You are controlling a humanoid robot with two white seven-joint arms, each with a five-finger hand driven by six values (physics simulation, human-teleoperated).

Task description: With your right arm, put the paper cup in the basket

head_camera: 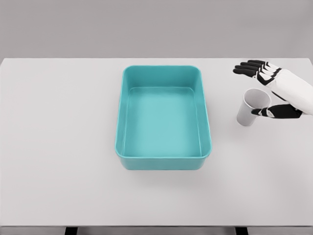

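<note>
White table (pixel 58 147), teal basket (pixel 164 159), paper cup (pixel 252 108)

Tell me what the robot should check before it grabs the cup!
1. Cup standing on the table: ok, though it looks a bit tilted.
2. Right hand beside the cup: ok, the thumb is at its side.
3. Fingers spread wide enough for the cup: ok, they are open.
4. Cup already gripped: not ok, nothing closed round it yet.
5. Basket empty and ready: ok.
6. Path from cup to basket free: ok, only bare table between.
</note>
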